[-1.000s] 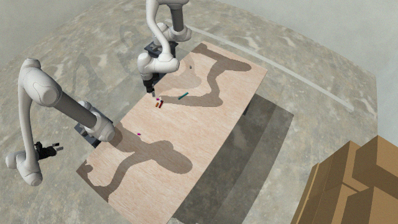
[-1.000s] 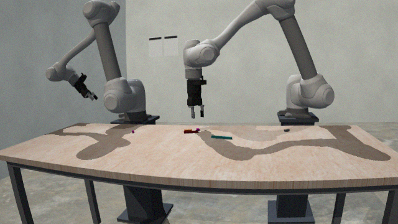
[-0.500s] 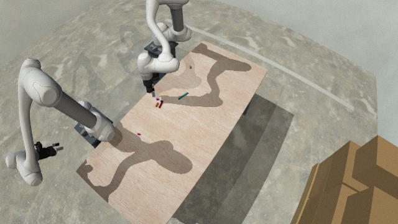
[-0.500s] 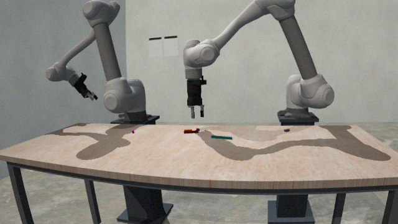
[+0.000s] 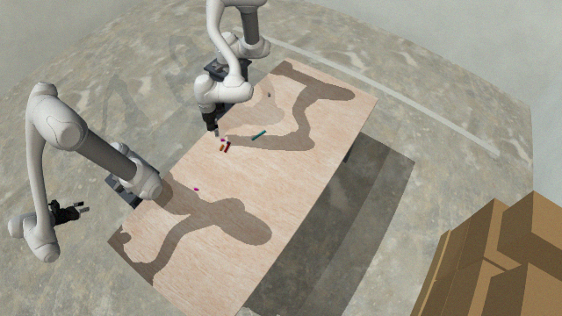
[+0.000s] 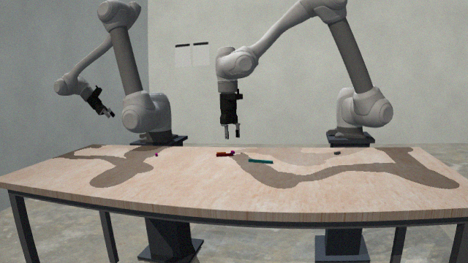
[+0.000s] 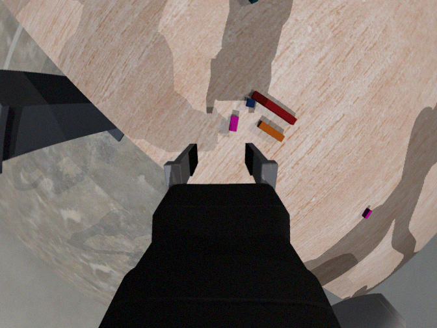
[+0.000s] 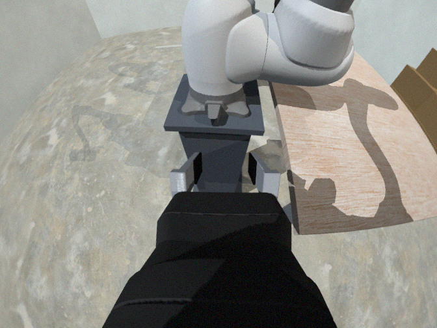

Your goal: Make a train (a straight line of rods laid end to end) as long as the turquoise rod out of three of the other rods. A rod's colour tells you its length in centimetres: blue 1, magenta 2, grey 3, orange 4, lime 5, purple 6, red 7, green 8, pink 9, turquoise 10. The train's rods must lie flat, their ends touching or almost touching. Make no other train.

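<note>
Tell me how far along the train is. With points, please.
Nothing looks done: no rods form a train. The red rod (image 5: 226,147) (image 6: 224,155) (image 7: 275,108) lies flat, the blue rod (image 7: 250,102) beside one end rather than in line.
In hand: nothing; the left gripper (image 5: 214,132) (image 6: 232,136) (image 7: 221,153) and right gripper (image 5: 83,207) (image 6: 109,114) (image 8: 225,162) are open.
Left: line up red, blue and one magenta rod (image 5: 223,140) (image 6: 232,152) (image 7: 233,123), matching turquoise (image 5: 259,135) (image 6: 260,161) (image 7: 253,0).
</note>
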You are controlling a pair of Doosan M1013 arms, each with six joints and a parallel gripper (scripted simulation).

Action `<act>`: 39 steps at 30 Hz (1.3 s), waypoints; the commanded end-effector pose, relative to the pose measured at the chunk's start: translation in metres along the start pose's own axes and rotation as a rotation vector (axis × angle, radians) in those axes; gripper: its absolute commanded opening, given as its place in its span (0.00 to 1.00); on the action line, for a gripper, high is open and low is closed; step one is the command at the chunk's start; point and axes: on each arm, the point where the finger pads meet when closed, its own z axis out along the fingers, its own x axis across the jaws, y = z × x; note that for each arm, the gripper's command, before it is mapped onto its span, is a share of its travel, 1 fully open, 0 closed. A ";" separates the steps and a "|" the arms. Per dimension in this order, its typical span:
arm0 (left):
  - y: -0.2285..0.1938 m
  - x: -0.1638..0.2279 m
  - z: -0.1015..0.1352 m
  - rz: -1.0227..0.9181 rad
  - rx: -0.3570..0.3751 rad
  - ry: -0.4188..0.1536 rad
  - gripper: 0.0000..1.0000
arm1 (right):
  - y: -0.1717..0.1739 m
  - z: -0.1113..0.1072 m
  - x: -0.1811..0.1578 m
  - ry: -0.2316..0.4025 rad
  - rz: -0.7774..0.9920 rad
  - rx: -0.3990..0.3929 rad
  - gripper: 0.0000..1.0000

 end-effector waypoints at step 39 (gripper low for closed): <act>-0.160 0.002 -0.001 0.736 0.001 -0.001 1.00 | 0.000 0.000 0.000 0.000 0.000 -0.001 1.00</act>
